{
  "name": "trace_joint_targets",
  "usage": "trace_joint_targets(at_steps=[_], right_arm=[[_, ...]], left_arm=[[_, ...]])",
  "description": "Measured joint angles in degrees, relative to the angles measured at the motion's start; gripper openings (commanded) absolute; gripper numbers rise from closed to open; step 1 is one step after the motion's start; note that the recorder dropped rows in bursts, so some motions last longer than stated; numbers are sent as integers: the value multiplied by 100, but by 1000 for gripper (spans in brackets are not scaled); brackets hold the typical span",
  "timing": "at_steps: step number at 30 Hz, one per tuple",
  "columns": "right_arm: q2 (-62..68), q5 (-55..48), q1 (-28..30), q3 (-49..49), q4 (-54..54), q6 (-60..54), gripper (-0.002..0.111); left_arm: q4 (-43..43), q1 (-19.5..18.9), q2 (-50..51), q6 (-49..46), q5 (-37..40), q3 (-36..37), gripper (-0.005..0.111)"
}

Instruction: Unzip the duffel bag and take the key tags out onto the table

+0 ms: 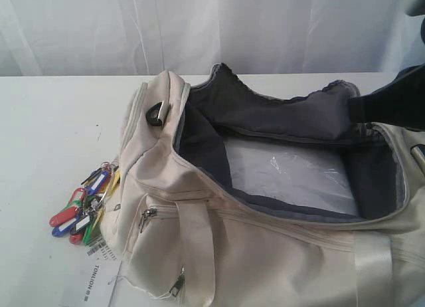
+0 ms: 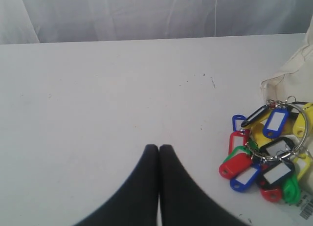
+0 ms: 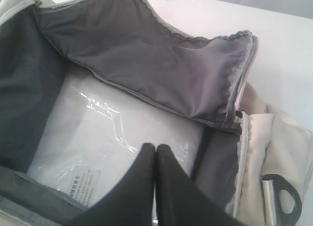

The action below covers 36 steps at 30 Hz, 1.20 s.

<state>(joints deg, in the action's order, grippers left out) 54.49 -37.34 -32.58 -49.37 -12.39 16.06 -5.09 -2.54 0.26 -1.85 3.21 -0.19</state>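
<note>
**A:** What of the left gripper [image 2: 159, 147]?

**B:** Its fingers are pressed together and hold nothing. It hangs over bare table [image 2: 98, 89], with the tags [image 2: 266, 160] just beside it.

**A:** So the tags are out?

**B:** Yes. They lie heaped on the table against the bag's [image 1: 265, 254] end, next to a paper label [image 1: 93, 274].

**A:** How would they handle?

**B:** Light, I'd judge. They are hard, smooth plastic, loose on metal rings, so a single tag may slip or swing. The big ring [image 2: 307, 125] looks the surest hold. Failing that, pinch one tag flat across its faces.

**A:** And the bag?

**B:** It is soft and floppy, unzipped, with its mouth gaping. Only a clear plastic sheet [image 3: 112, 133] shows on its floor.

**A:** And the right gripper [image 3: 155, 146]?

**B:** Also closed and empty, hanging over the bag's open mouth.
</note>
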Motion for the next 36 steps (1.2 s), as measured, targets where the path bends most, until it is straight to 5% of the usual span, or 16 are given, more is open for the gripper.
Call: trace_joint_targets(at_steps=[7, 36], right_arm=[[0, 0, 0, 0, 0, 0, 0], [0, 0, 0, 0, 0, -11, 0]], left_arm=[[0, 0, 0, 0, 1421, 12, 0], [0, 204, 0, 0, 1510, 2, 0]])
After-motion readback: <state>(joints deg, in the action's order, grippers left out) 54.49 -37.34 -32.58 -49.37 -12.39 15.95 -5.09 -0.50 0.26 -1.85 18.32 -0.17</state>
